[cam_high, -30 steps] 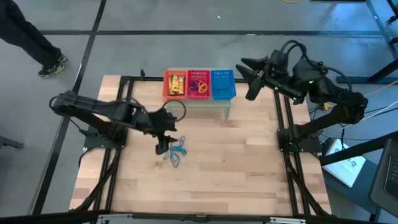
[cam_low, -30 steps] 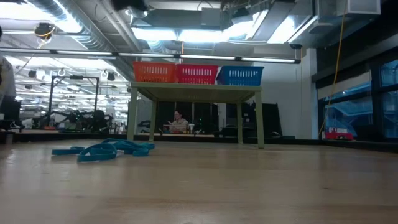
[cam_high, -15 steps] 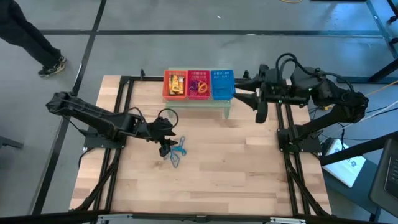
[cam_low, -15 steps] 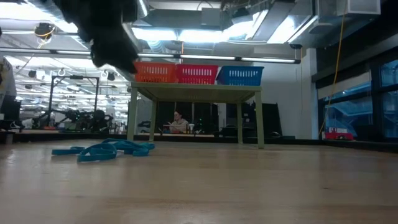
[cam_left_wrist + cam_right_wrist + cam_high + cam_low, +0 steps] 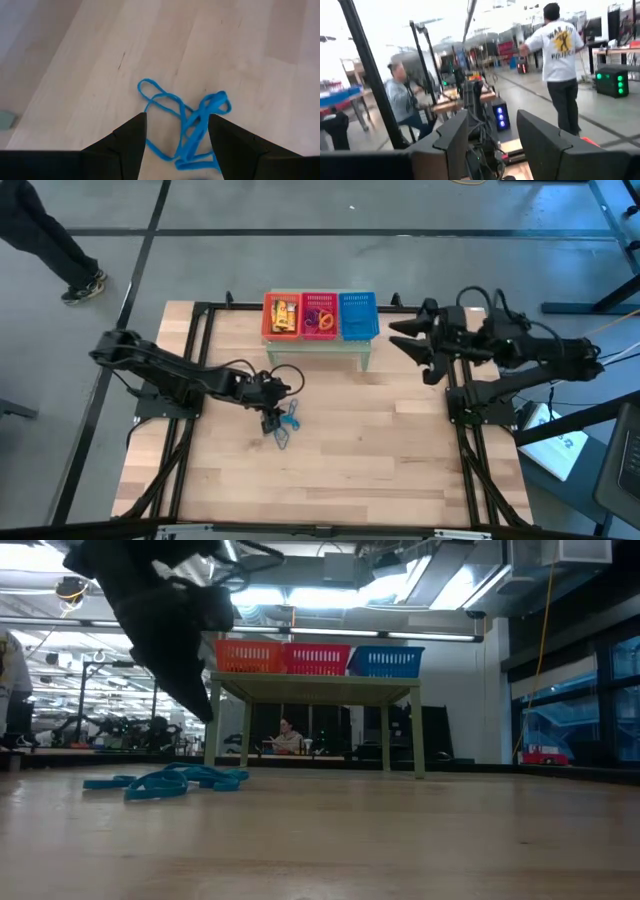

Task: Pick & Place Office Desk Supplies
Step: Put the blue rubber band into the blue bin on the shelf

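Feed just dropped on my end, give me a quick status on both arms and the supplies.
Left gripper open, low over the blue loops on the table. Right gripper open, empty, raised at the table's right edge. Nothing in the way.

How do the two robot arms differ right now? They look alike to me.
The left gripper hangs low over the wooden table, right above the tangle of blue loops; the right gripper is held off at the table's right edge, near nothing. The left wrist view looks down on those loops; the right wrist view looks out into the room. Shared: both are dark, and both have their jaws open and empty.
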